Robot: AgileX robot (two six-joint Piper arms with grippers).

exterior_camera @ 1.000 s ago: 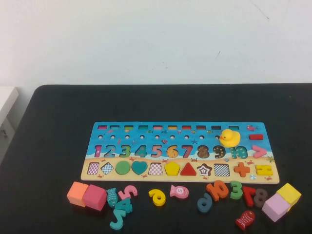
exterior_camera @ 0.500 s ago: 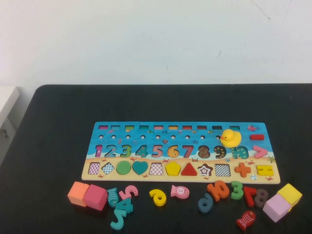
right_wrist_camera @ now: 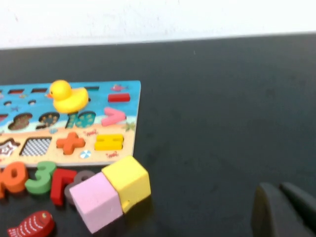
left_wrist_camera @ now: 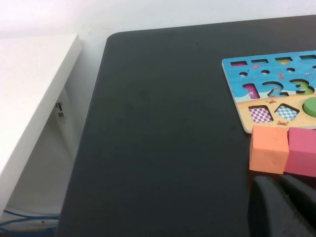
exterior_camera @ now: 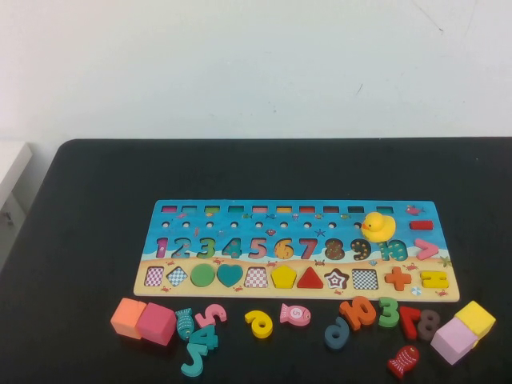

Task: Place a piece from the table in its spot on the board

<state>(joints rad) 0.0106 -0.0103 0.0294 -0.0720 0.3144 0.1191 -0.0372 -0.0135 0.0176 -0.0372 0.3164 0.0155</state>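
The blue number board [exterior_camera: 240, 220] lies in the middle of the black table; it also shows in the left wrist view [left_wrist_camera: 232, 74] and the right wrist view [right_wrist_camera: 133, 89]. Loose pieces lie in front of it: a yellow 6 [exterior_camera: 259, 323], a pink fish [exterior_camera: 294, 314], a pink 5 [exterior_camera: 211, 314], a teal 4 [exterior_camera: 205, 336], an orange 10 [exterior_camera: 358, 312], a green 3 [exterior_camera: 388, 311], a red 7 [exterior_camera: 409, 320] and a red fish [exterior_camera: 403, 361]. My left gripper [left_wrist_camera: 277, 181] is shut and empty, high above the table. My right gripper [right_wrist_camera: 278, 188] is shut and empty over bare table.
A yellow duck [exterior_camera: 377, 226] sits on the board near its right end. Orange [exterior_camera: 127, 317] and magenta [exterior_camera: 156, 323] blocks stand front left, yellow [exterior_camera: 474, 318] and lilac [exterior_camera: 454, 340] blocks front right. A white shelf [left_wrist_camera: 29, 89] stands beyond the table's left edge.
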